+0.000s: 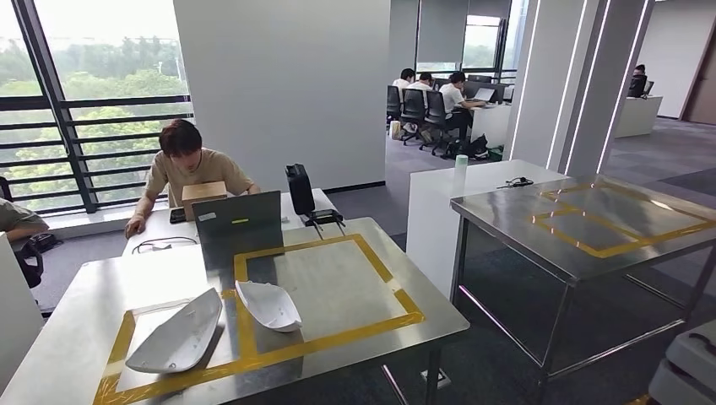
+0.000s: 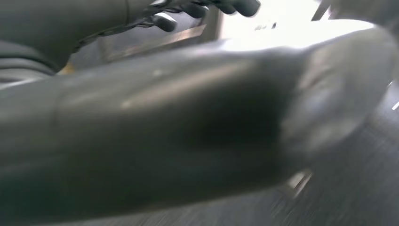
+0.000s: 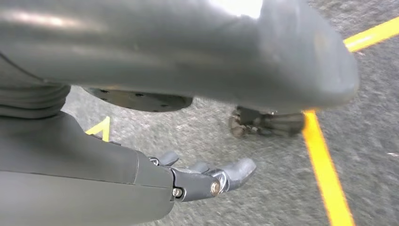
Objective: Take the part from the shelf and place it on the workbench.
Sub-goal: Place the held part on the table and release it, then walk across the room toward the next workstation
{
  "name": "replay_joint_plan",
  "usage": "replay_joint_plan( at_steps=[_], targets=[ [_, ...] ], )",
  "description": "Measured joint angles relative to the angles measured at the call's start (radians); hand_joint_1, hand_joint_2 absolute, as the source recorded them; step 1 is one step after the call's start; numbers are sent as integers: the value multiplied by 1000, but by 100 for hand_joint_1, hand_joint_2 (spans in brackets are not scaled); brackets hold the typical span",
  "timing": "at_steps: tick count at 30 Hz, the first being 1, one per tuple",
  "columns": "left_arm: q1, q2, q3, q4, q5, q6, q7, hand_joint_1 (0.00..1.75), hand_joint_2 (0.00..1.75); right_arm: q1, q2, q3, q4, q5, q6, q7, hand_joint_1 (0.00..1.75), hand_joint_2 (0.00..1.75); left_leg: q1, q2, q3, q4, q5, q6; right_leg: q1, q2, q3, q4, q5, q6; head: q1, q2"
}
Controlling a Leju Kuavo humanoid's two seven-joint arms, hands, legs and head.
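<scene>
Your right hand (image 3: 155, 162) hangs over grey floor (image 3: 273, 160), fingers (image 3: 233, 173) stretched out well clear of the thumb and nothing in it, with a yellow line (image 3: 324, 174) just past the fingertips. Your left hand (image 2: 188, 132) is a blur, dark fingers (image 2: 235, 6) beyond the thumb, and you cannot tell whether they are apart or together. Both white parts (image 1: 177, 332) (image 1: 268, 305) lie side by side inside the tape on the near table (image 1: 355, 287), neither in a hand.

No legible text, labels or numbers anywhere — laptop (image 1: 235, 221) lid sticker too small to read
</scene>
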Motion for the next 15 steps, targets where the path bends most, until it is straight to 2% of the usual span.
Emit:
replay_joint_plan(
  at_steps=[2, 3, 4, 5, 6, 7, 8, 9, 10, 11, 12, 13, 14, 15],
  targets=[
    [18, -7, 30, 59, 56, -64, 76, 0, 0, 0, 3, 0, 0, 6, -1, 7, 0, 0, 5, -4, -25, 113, -99, -11, -2, 2, -28, 0, 23, -2, -1, 0],
    [34, -10, 52, 89, 90, -96, 127, 0, 0, 0, 5, 0, 0, 8, -2, 6, 0, 0, 8, -4, -32, 170, -125, -16, -3, 3, -44, 1, 35, -1, -1, 0],
    [54, -14, 75, 116, 122, -123, 183, 0, 0, 0, 5, 0, 0, 10, -3, 4, 0, 0, 10, -4, -27, 206, -126, -20, -4, 3, -60, 4, 46, 2, -1, 0],
    [76, -18, 101, 140, 151, -141, 242, 0, 0, 0, 5, 0, 0, 14, -2, 1, 0, 0, 13, -3, -9, 213, -107, -23, -6, 4, -76, 8, 57, 5, -1, 0],
    [100, -21, 127, 160, 181, -154, 300, 0, 0, -1, 5, 1, 0, 20, 0, 1, 0, 0, 15, -3, 26, 184, -79, -26, -8, 4, -93, 14, 65, 10, 0, 0],
    [122, -24, 154, 175, 211, -161, 347, 0, 0, -2, 5, 3, 0, 28, 2, 3, 0, 0, 18, -3, 73, 126, -64, -28, -10, 4, -108, 23, 73, 16, 0, 0],
    [140, -29, 182, 186, 243, -164, 380, 0, 0, -4, 4, 6, 0, 36, 6, 8, 0, 0, 18, -4, 125, 55, -68, -29, -11, 3, -122, 32, 78, 22, -1, 0],
    [155, -34, 211, 194, 272, -165, 400, 0, 0, -6, 3, 10, 0, 44, 11, 13, 0, 0, 16, -7, 162, -3, -78, -24, -11, 1, -132, 39, 85, 29, 0, 0],
    [166, -41, 241, 202, 295, -165, 407, 0, 0, -8, 2, 16, 0, 50, 16, 18, 0, 0, 13, -9, 181, -41, -92, -17, -10, -1, -137, 43, 91, 36, 0, 0],
    [175, -47, 269, 209, 311, -165, 411, 0, 0, -10, 1, 21, 0, 55, 20, 24, 0, 0, 8, -11, 184, -55, -96, -6, -10, -4, -141, 43, 99, 43, 0, 0],
    [184, -53, 293, 215, 319, -165, 414, 0, 0, -11, 0, 25, 0, 58, 23, 29, 0, 0, 7, -11, 175, -54, -90, 7, -12, -6, -141, 41, 107, 49, 0, 0],
    [189, -58, 313, 222, 322, -165, 417, 0, 0, -12, -2, 29, 0, 60, 25, 33, 0, 0, 6, -8, 167, -55, -82, 18, -14, -6, -145, 45, 104, 55, 0, 0],
    [193, -62, 327, 227, 324, -165, 420, 0, 0, -12, -4, 32, 0, 61, 26, 36, 0, 0, 7, -6, 157, -56, -72, 29, -16, -5, -152, 62, 80, 60, 0, 0],
    [194, -66, 339, 231, 325, -165, 422, 0, 0, -12, -5, 34, 1, 62, 27, 37, 0, 0, 8, -3, 145, -57, -61, 38, -18, -4, -162, 96, 38, 65, 0, 0]
  ],
)
